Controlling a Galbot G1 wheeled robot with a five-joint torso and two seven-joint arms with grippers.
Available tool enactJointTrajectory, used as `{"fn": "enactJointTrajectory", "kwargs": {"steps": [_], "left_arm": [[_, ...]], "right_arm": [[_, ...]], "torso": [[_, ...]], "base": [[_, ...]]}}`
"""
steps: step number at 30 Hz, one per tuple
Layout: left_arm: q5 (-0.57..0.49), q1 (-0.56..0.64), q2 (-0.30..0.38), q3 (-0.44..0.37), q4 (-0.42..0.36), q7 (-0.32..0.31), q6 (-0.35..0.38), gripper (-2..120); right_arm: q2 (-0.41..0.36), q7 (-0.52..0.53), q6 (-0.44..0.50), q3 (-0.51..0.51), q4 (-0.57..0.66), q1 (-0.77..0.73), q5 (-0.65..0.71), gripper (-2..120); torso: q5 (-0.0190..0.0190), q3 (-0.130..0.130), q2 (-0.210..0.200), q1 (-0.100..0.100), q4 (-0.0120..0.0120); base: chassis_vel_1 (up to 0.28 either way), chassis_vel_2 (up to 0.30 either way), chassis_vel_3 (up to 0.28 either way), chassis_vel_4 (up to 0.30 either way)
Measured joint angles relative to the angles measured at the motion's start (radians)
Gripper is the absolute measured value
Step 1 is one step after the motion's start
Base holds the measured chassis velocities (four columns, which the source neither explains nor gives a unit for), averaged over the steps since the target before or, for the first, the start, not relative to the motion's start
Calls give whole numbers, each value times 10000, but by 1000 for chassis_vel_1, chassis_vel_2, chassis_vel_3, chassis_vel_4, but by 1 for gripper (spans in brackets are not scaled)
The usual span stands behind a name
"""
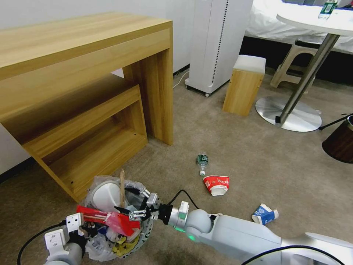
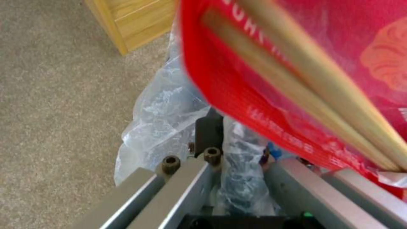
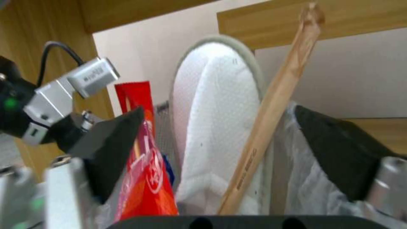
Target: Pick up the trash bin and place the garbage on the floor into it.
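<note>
A: Where is the trash bin (image 1: 121, 221) seen?

B: It is seen low in the head view, on the beige floor (image 1: 228, 147) just in front of the wooden desk (image 1: 84, 66), held at its bag-lined rim by the left gripper (image 1: 88, 226). In the left wrist view the fingers (image 2: 210, 132) are pressed onto the crinkled plastic liner (image 2: 165, 111).

A: What is packed inside?

B: A white slipper (image 3: 216, 117), an upright wooden stick (image 3: 271, 111) and a red wrapper (image 1: 110, 219) are seen in it.

A: And the right gripper (image 1: 138, 211)?

B: It is held over the bin's mouth with its jaws spread wide; whether the wrapper is touched by one finger cannot be judged.

A: What is left on the carpet?

B: A green-label bottle (image 1: 202, 162), a red-white paper bowl (image 1: 217, 184) and a blue-white carton (image 1: 264, 214) are lying apart from the bin.
</note>
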Motion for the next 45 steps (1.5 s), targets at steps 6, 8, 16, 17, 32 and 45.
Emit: {"fn": "enactJointTrajectory", "kwargs": {"steps": [6,8,16,17,32,45], "left_arm": [[16,6,12,-35,17,9,1,0],[34,47,-1,-76,-20,10,4,0],[271,113,-154,-12,-151,145,114,0],[290,86,-148,9,-164,160,137,0],[706,-286,-35,281,-32,522,178,0],[1251,-10,-269,456,381,847,163,0]], "right_arm": [[-280,226,-17,516,546,-173,-96,100],[-564,894,-59,1059,986,-204,-230,100],[-2191,3291,-571,3378,1520,-778,-631,100],[-2612,3666,-824,3873,1470,-1150,-643,100],[-4501,5581,-2512,7118,979,-5226,-1023,100],[-4321,5481,-2773,7134,-193,-7182,-1568,100]], "torso": [[0,0,0,0,0],[2,1,0,0,2],[3,0,0,0,-1],[3,0,0,0,1],[-1,0,0,0,1],[0,0,0,0,-4]], "base": [[0,0,0,0],[0,0,0,0],[0,0,0,0],[0,0,0,0],[0,0,0,0],[0,0,0,0]]}}
